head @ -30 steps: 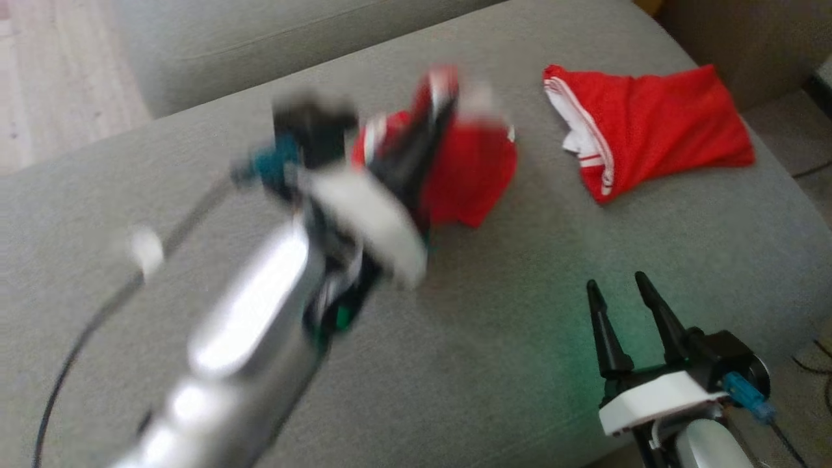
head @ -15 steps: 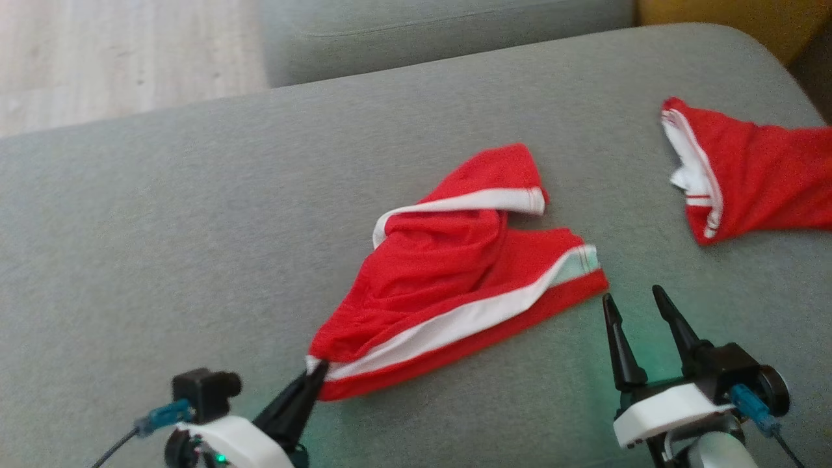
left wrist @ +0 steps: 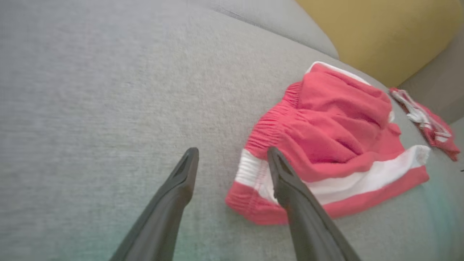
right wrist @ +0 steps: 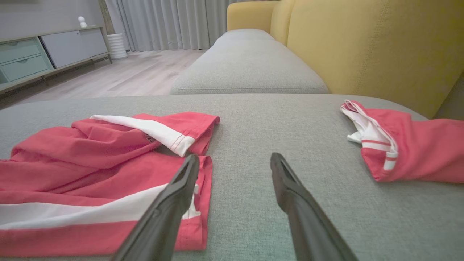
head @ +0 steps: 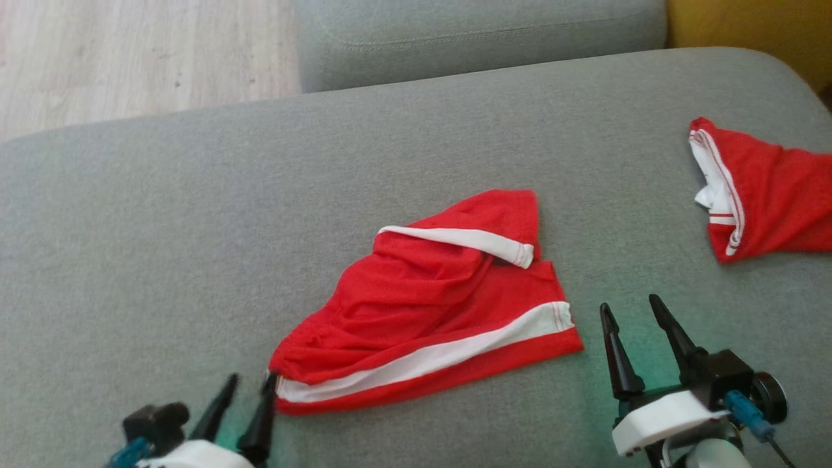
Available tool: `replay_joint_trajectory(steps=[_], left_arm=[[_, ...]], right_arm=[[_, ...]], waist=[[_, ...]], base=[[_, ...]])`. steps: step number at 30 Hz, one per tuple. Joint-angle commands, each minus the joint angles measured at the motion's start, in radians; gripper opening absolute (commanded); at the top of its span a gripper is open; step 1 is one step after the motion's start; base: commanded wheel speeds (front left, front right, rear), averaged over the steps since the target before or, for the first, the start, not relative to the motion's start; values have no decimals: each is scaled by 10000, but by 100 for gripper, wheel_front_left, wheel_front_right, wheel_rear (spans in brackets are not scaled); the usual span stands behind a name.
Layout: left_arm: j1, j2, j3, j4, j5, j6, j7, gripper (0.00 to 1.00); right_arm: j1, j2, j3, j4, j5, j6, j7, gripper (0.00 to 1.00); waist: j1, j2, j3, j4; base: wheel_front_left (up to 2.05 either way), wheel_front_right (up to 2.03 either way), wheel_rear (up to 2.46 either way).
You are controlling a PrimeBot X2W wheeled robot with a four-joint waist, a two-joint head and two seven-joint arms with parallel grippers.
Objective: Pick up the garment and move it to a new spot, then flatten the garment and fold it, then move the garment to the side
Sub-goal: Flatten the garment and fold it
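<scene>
Left tool (head: 251, 378) is open and holds nothing, just beside a corner of the red garment (head: 422, 305), which lies bunched on the grey sofa (head: 162, 247). Right tool (head: 629, 304) is open too. To flatten well, each should pinch one corner and pull gently apart.

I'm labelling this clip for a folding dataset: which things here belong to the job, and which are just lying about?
Part of the job:
red shorts, crumpled on the grey sofa seat
left claw, open at their waistband corner
right claw, open beside their leg hem

Lying about:
second red garment, at the seat's right
yellow sofa back
sideboard
</scene>
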Motion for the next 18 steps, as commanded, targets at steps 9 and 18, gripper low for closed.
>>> replay_joint_trajectory(steps=[9, 18], left_arm=[[636, 371, 1435, -1367, 1196, 1922, -1330, 100], [1407, -338, 2277, -2716, 3490, 2622, -1426, 100]], right_arm=[[79, -58, 64, -428, 22, -7, -138, 100], [319, -51, -110, -769, -5, -7, -138, 100]], waist=[[1, 0, -283, -375], [1, 0, -652, -501]], base=[[0, 0, 0], [0, 0, 0]])
